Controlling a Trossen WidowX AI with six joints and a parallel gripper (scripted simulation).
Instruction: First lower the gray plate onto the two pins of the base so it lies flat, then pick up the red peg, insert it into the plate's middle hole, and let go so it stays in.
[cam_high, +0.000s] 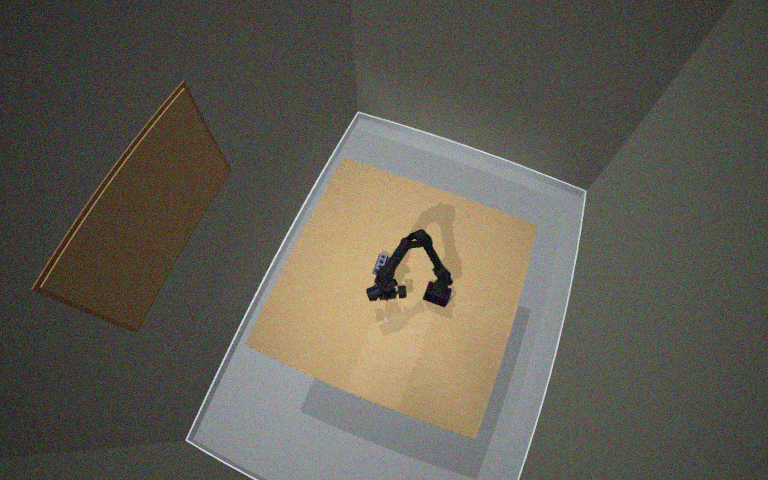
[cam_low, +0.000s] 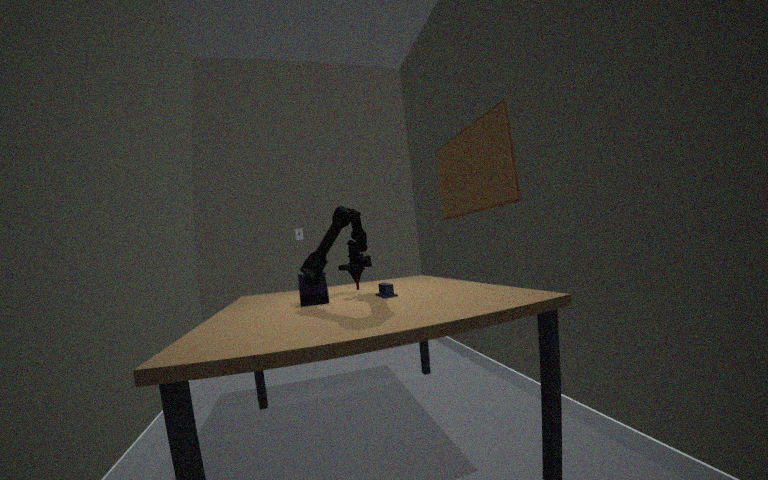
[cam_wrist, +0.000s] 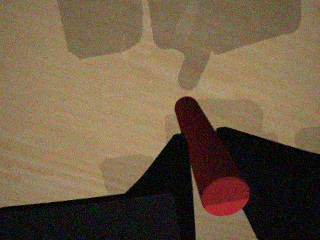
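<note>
My gripper (cam_high: 387, 297) (cam_low: 357, 277) (cam_wrist: 200, 140) points down and is shut on the red peg (cam_low: 357, 285) (cam_wrist: 210, 156). The peg is about upright, with its bright red top toward the wrist camera. Its lower end is a little above the table, apart from its shadow in the wrist view. The gray plate (cam_high: 381, 260) shows dark holes and looks flat on the base (cam_low: 394, 294), beside the arm in the top view and right of the gripper in the exterior view. The pins are too small to tell, and the arm partly covers the block in the top view.
The wooden table (cam_high: 339, 316) (cam_low: 243, 333) carries the arm's dark mount (cam_high: 437, 294) (cam_low: 313, 289), a short way from the gripper. The arm arches above the table between them. A brown board (cam_high: 141, 209) (cam_low: 481, 164) is on the wall, away from the table.
</note>
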